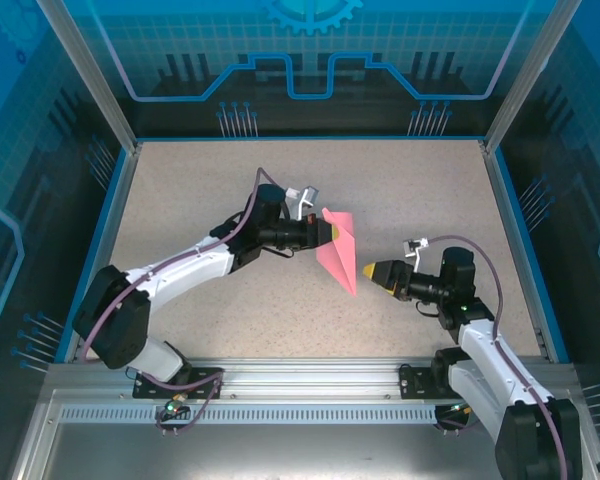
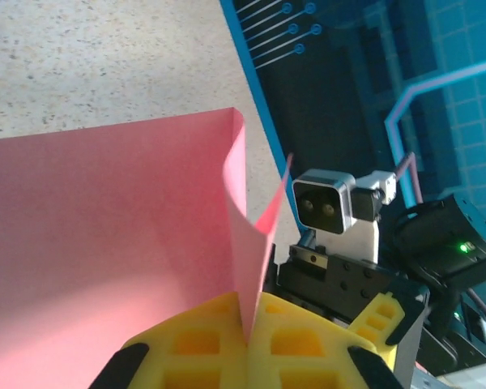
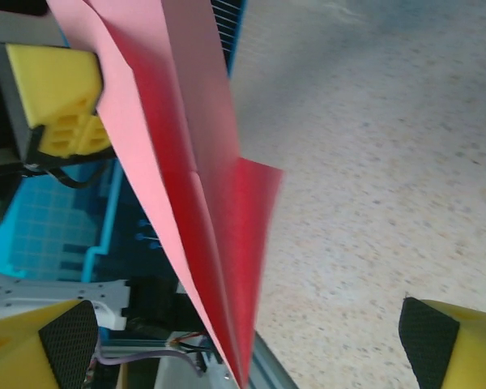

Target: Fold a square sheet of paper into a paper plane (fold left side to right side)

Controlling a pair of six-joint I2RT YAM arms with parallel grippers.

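Observation:
The salmon-pink paper (image 1: 338, 250) is folded into a slim pointed dart and held up off the table, its tip pointing toward the near edge. My left gripper (image 1: 327, 232) is shut on its upper part. In the left wrist view the yellow fingers (image 2: 194, 340) pinch the paper (image 2: 105, 235) where its layers meet. My right gripper (image 1: 368, 271) stands open just right of the dart's tip. In the right wrist view the paper (image 3: 178, 121) hangs between the wide-apart pads (image 3: 65, 340), touching neither, and the left gripper's fingers (image 3: 57, 105) show at upper left.
The speckled beige table (image 1: 210, 190) is bounded by blue-edged walls (image 1: 98, 230) on three sides and an aluminium rail (image 1: 300, 375) at the near edge. The right arm's wrist camera (image 2: 324, 203) sits close in front of the left gripper.

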